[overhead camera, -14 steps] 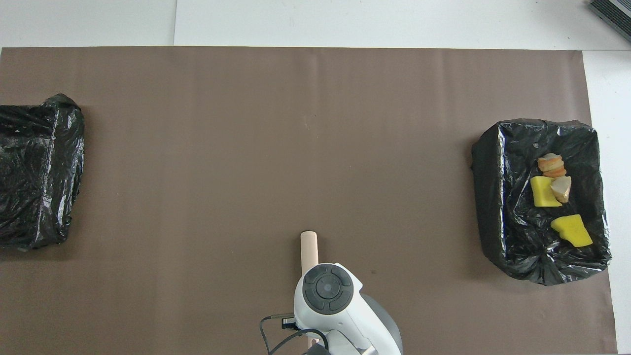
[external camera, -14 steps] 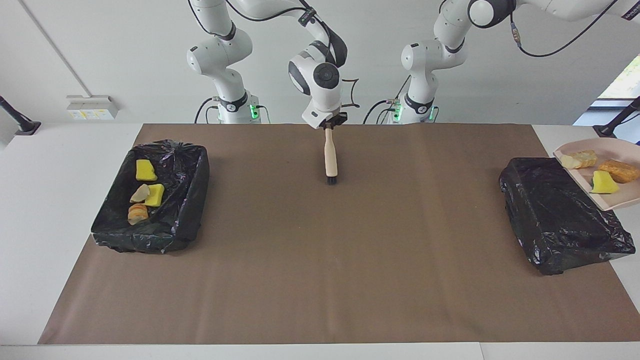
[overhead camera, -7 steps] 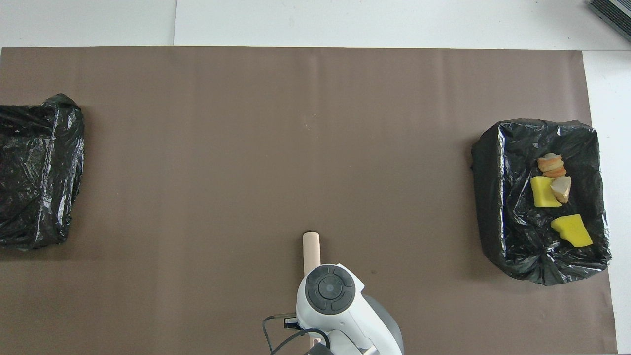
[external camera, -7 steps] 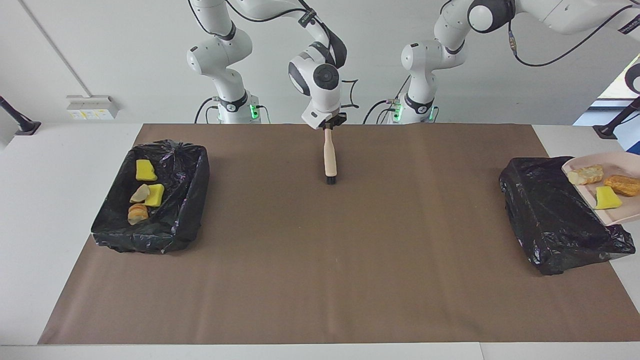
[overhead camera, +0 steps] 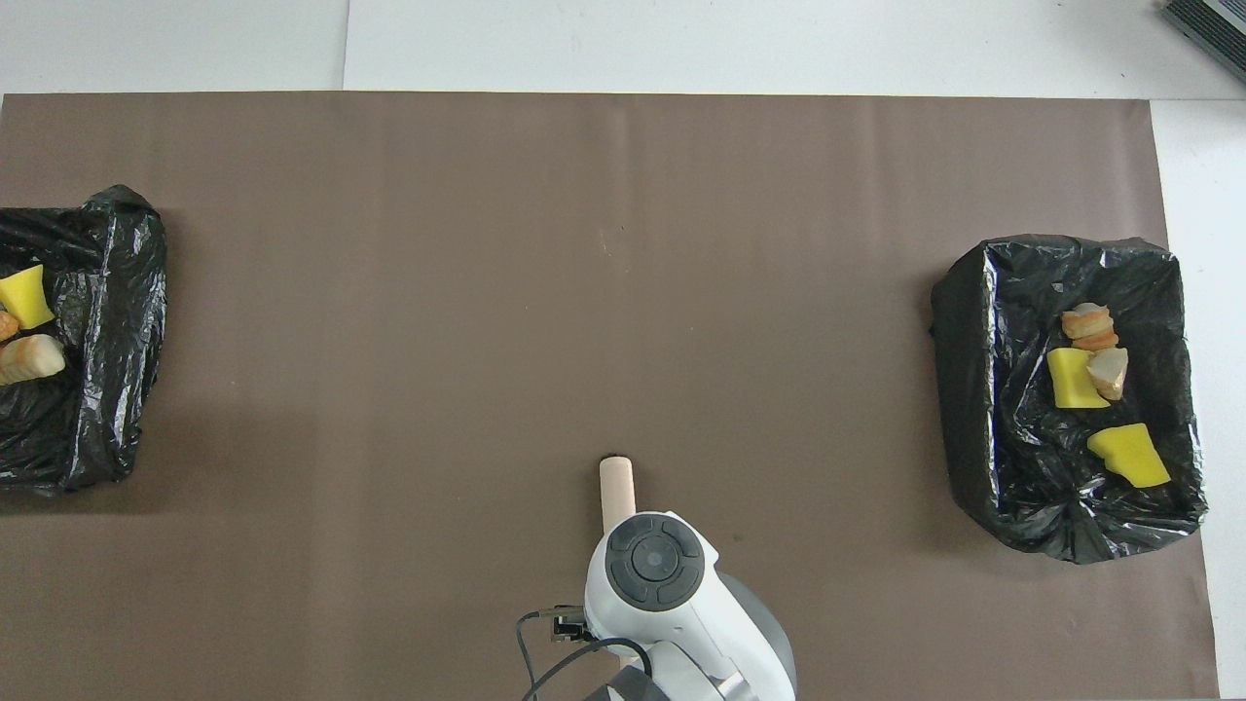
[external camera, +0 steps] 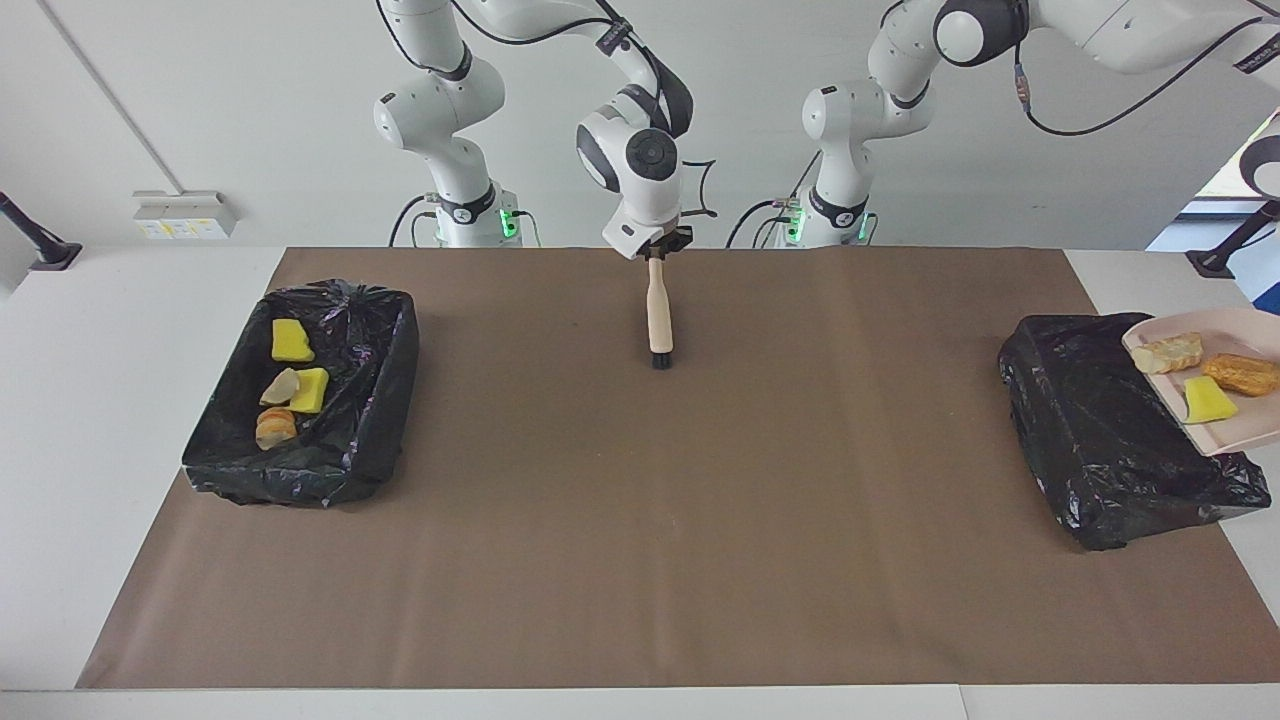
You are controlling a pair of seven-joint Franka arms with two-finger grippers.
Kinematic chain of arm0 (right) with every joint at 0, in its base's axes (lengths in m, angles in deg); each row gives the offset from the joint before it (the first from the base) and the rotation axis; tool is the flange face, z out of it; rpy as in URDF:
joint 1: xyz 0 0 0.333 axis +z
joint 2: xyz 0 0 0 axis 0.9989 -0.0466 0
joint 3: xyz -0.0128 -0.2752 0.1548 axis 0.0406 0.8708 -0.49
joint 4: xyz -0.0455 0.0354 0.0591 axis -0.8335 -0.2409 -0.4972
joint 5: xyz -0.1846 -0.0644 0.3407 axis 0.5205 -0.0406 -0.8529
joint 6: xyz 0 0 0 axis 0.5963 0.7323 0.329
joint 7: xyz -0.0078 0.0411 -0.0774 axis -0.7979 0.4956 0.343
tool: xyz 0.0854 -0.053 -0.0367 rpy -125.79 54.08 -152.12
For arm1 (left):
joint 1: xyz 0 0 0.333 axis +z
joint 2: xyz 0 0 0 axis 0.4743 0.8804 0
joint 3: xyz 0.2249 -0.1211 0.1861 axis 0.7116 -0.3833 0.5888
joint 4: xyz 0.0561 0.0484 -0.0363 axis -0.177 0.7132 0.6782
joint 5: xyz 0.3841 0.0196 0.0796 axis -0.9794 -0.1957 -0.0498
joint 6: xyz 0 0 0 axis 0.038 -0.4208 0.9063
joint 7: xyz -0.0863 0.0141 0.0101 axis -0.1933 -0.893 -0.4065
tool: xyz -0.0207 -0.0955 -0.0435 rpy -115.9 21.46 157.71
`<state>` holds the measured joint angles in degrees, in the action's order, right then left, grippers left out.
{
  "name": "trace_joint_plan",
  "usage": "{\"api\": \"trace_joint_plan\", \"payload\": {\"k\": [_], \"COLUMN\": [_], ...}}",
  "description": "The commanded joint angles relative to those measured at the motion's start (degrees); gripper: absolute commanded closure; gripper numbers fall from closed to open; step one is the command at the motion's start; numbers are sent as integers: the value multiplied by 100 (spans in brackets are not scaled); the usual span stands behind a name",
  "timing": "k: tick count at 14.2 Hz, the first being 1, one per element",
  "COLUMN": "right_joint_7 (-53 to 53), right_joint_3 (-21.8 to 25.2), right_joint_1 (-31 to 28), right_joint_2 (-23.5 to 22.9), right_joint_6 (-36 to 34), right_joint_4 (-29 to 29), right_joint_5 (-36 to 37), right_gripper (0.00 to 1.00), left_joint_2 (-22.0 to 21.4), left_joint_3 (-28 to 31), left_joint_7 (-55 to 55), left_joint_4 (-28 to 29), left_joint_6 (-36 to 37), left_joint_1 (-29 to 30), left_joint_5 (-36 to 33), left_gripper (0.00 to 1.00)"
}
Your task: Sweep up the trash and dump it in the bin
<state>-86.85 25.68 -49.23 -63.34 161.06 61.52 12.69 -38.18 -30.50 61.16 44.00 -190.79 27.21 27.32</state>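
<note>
Trash is split between two places; four scraps (external camera: 288,385) lie in the black-lined bin (external camera: 380,440) toward the right arm's end of the counter (external camera: 640,560), and three more (external camera: 1205,375) are tipping off the pink dustpan (external camera: 1250,430) into the second bin (external camera: 1100,440) toward the left arm's end; the left hand is out of view, shut, presumably on the dustpan; the right hand (external camera: 655,252) meets the top of the brush (external camera: 660,310), which lies on the paper; whether it grips I cannot tell; sweeping looks finished, one dump is under way.
</note>
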Motion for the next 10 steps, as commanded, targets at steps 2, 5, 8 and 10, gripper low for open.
{"api": "trace_joint_plan", "payload": {"k": [2,5,8,10], "right_joint_7": [137,146,417,708], "right_joint_3": [13,13,-5,21], "right_joint_1": [-600,-1285,-2050,-2280], "right_joint_2": [-67,-154,-145,-154], "right_joint_6": [-71,-98,-220,-344], "right_joint_4": [-465,-1018,-1634,-1942], "right_joint_5": [228,1261,1934,1952], "right_gripper": [0,0,0,0], "left_joint_2": [-616,-1327,-1452,-1452], "left_joint_3": [-36,-316,-913,-1404], "left_joint_7": [-167,-123,-394,-1183], "left_joint_4": [173,531,604,595], "left_joint_6": [437,729,1499,1983], "left_joint_1": [-31,22,31,31], "left_joint_5": [-648,-623,-474,191], "left_gripper": [100,100,100,100]}}
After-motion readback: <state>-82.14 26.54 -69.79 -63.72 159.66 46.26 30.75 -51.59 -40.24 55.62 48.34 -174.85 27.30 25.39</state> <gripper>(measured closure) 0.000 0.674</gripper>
